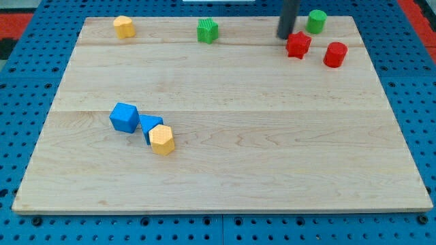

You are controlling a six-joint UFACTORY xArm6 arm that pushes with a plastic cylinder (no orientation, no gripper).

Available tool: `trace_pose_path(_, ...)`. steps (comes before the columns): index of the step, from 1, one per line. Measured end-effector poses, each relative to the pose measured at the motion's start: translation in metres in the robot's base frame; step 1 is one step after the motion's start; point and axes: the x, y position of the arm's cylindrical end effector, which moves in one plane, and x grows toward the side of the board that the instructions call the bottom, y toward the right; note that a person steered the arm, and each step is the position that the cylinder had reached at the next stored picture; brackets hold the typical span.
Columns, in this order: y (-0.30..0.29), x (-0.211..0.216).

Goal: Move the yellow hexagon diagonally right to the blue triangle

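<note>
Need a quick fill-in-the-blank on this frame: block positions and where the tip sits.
1. The yellow hexagon touches the blue ____ on its lower right side.
2. My tip sits just to the view's left of the red ____.
3. The blue cube lies to the view's ____ of the yellow hexagon.
4. The green cylinder stands near the view's ____ edge of the board.

Missing words: triangle; star; left; top

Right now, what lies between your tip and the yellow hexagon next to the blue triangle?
In the camera view, only bare board lies between my tip and the yellow hexagon, which touches the blue triangle. The green star sits off that line, toward the view's top.
</note>
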Motion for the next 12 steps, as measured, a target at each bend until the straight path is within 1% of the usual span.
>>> trace_pose_path(1, -0.048, 0.064)
trace_pose_path(3, -0.107, 0.234)
trace_pose_path(4, -0.143, 0.300)
trace_pose_path(5, -0.198, 0.301)
trace_pose_path(6, -0.200, 0.273)
trace_pose_path(7, -0.198, 0.236)
trace_pose_path(8, -0.186, 0.213)
trace_pose_path(9, -0.161, 0.201)
trace_pose_path(12, -0.118, 0.148)
